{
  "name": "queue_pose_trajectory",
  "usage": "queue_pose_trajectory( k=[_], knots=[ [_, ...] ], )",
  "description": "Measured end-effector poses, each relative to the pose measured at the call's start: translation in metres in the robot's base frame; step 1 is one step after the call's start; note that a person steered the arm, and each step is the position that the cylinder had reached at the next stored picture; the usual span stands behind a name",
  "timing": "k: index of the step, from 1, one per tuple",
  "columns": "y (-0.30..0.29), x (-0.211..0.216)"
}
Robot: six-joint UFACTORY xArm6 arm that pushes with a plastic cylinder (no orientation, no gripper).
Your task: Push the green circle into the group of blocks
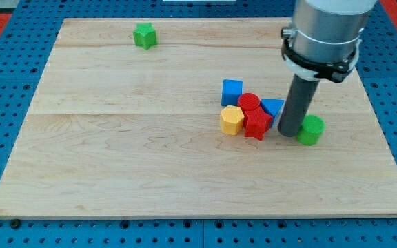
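While the small green circle block [311, 129] sits just to the view's right of the group, we judge the task as nearly but not fully done: the circle is close to the cluster yet does not touch it. Our tip [290, 132], the lower end of the dark rod, stands between the green circle and the group, right against the circle's left edge as far as we can tell. We carry no gripper, so nothing is clasped or released; the rod only pushes.

Taking the green circle as our landmark, the blue block of uncertain shape [273, 107] lies nearest, up and to its left, partly behind the rod. Further left sit the red star-like block [257, 124] and the red round block [249, 102], then the yellow hexagonal block [231, 120], with the blue cube [232, 91] above them. Far off toward the view's top left rests a green star block [144, 35], well apart on the pale wooden board [116, 158].

What is left, in our judgement: our tip must go around to the circle's right side and push it leftward into the blue block.
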State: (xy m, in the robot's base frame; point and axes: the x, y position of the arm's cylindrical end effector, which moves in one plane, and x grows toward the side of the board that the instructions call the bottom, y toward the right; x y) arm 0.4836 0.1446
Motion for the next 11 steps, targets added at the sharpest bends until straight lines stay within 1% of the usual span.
queue_pose_trajectory(
  k=[1,2,3,4,6,7,9,11],
  knots=[
    [0.0,0.018],
    [-0.002,0.048],
    [0.053,0.041],
    [0.094,0.019],
    [0.026,0.016],
    [0.026,0.008],
    [0.022,0.006],
    [0.001,0.005]
  ],
)
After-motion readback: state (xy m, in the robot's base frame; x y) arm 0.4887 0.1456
